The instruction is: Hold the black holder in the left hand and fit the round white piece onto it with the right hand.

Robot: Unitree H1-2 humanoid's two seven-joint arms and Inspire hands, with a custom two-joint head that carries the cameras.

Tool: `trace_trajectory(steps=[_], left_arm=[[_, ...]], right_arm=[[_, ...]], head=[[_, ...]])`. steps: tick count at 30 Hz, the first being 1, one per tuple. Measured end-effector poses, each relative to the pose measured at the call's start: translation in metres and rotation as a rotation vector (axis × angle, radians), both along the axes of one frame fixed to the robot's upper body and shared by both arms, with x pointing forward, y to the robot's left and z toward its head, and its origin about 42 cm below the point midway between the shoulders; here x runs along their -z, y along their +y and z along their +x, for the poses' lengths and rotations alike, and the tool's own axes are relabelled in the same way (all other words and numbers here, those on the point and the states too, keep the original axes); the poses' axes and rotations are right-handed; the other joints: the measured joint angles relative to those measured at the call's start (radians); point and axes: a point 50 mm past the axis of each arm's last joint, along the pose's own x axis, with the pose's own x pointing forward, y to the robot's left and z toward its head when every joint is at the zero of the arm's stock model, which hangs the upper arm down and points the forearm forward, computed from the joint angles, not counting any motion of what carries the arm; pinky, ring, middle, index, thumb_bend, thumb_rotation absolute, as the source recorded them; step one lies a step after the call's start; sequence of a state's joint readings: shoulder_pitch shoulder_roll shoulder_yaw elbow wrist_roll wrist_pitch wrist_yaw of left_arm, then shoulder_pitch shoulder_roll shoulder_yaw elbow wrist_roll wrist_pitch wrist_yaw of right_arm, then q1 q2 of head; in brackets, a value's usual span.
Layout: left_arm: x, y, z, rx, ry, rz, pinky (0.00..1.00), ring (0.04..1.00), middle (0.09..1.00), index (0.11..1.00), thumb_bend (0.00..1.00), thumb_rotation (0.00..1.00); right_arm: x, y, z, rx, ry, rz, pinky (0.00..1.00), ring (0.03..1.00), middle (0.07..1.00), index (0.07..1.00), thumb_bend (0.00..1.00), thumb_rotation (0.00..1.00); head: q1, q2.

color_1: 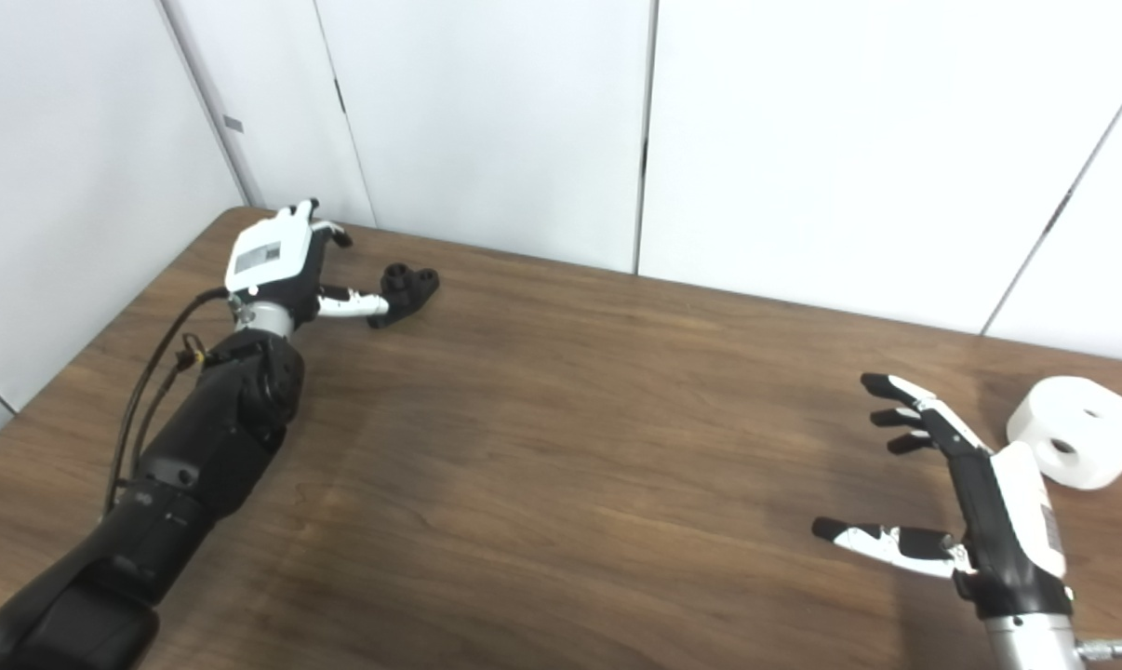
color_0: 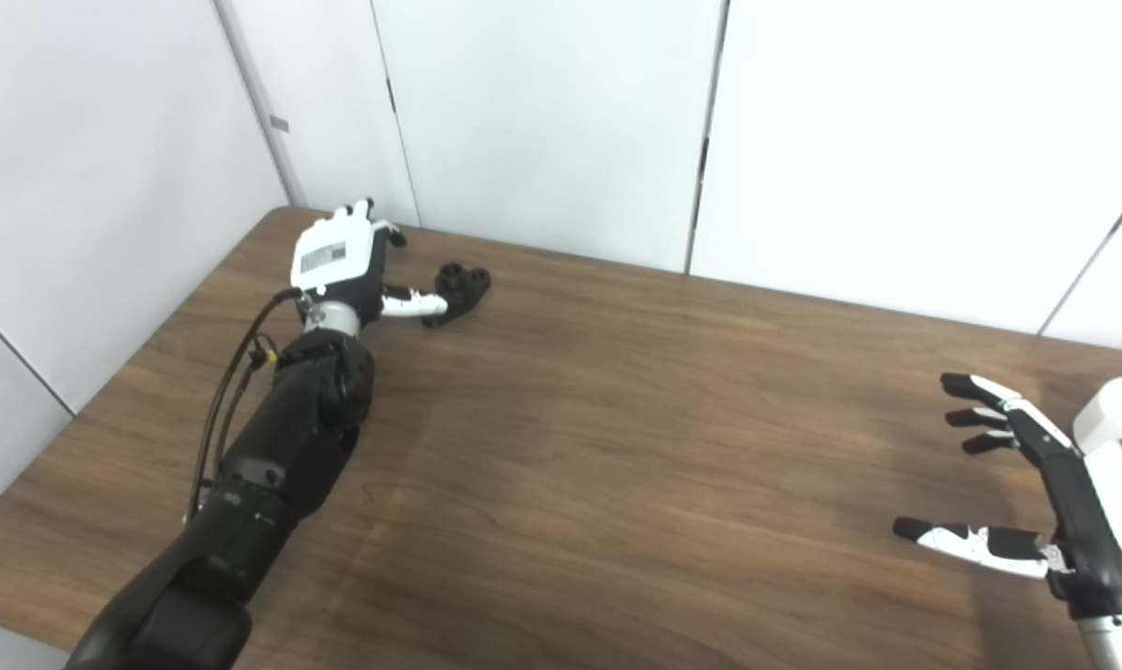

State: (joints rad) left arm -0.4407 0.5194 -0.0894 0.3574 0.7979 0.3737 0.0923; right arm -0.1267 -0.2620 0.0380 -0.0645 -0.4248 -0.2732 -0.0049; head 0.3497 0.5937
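Right eye view shows the right hand (color_1: 984, 512) nearest, fingers spread and holding nothing; the round white piece (color_1: 1077, 444) lies just beyond it on its outer side, near the table (color_1: 570, 447) edge. Wide bare wood separates the arms. Farther, the left hand (color_1: 277, 261) looks open too, its thumb reaching the black holder (color_1: 407, 290) by the back edge. Nothing seems grasped yet; both pickups and the fitting remain.

**Surfaces and finishes, quick rundown**

Table (color_1: 561, 447) looks like dark wood-grain laminate, smooth with a soft sheen. The black holder (color_1: 409, 290) reads as matt plastic. The round white piece (color_1: 1077, 430) is matt too. Hand shells look like glossy white plastic; wall panels (color_1: 487, 112) plain, smooth white.
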Motion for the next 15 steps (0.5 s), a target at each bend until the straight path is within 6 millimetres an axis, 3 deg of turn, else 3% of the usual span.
trace_trajectory(steps=[5, 15], left_arm=[[0.009, -0.004, 0.002, 0.015, 0.038, 0.003, 1.0, 1.0, 1.0, 0.735, 1.0, 0.55], [0.016, -0.004, 0.003, 0.044, 0.04, -0.03, 1.0, 1.0, 1.0, 0.721, 1.0, 0.49]], right_arm=[[-0.001, 0.0, -0.001, 0.003, 0.001, 0.0, 0.57, 0.699, 0.796, 0.789, 0.8, 0.0], [-0.001, 0.0, -0.001, 0.002, 0.007, 0.001, 0.59, 0.714, 0.804, 0.79, 0.79, 0.0]], head=[[-0.014, -0.005], [-0.021, 0.002]])
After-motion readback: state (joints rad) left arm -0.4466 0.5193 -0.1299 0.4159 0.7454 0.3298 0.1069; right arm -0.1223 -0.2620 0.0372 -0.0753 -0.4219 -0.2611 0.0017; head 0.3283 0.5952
